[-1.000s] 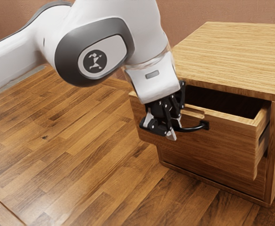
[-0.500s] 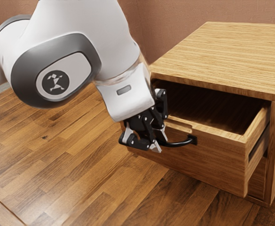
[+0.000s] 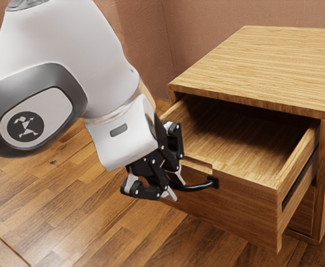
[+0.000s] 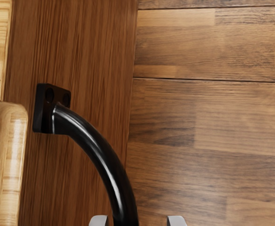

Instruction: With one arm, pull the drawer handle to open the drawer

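Observation:
A light wooden cabinet (image 3: 273,61) stands at the exterior view's right. Its top drawer (image 3: 234,208) is pulled far out and its wooden inside (image 3: 234,147) is bare. A black curved handle (image 3: 198,185) sits on the drawer's front. My gripper's fingers stand apart around the end of that handle nearer the exterior view's left. In the wrist view the handle (image 4: 95,150) arcs from its square mount (image 4: 50,106) down between my two grey fingertips (image 4: 99,220), across the drawer front (image 4: 71,47).
Dark wooden floorboards (image 3: 68,222) stretch in front of and beside the cabinet. A brown wall (image 3: 206,22) rises behind it. A lower drawer front (image 3: 304,219) sits shut under the pulled one. My arm's big white link (image 3: 51,94) covers the upper left of the exterior view.
My gripper has drawn back toward the exterior view's left and lower edge with the handle in it. The drawer has slid much farther out of the cabinet.

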